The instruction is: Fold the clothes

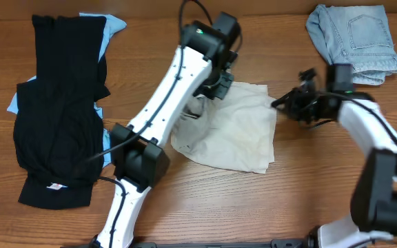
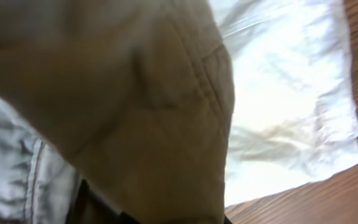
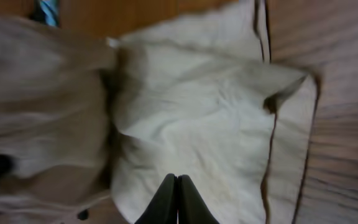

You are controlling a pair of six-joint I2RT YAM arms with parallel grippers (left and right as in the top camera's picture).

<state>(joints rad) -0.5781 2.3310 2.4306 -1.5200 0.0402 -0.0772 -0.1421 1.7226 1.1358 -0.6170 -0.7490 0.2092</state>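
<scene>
A beige garment [image 1: 236,131] lies partly folded in the middle of the table. My left gripper [image 1: 216,86] is at its upper left corner and seems shut on a lifted flap. In the left wrist view that beige flap [image 2: 142,112] drapes close over the camera and hides the fingers. My right gripper [image 1: 279,103] hovers at the garment's right edge. In the right wrist view its fingers [image 3: 176,186] are pressed together with nothing between them, above the beige garment [image 3: 197,124].
A black garment [image 1: 60,103] lies at the left on top of a light blue cloth [image 1: 112,27]. Folded light blue jeans [image 1: 353,38] sit at the back right. Bare wooden table [image 1: 253,207] shows in front.
</scene>
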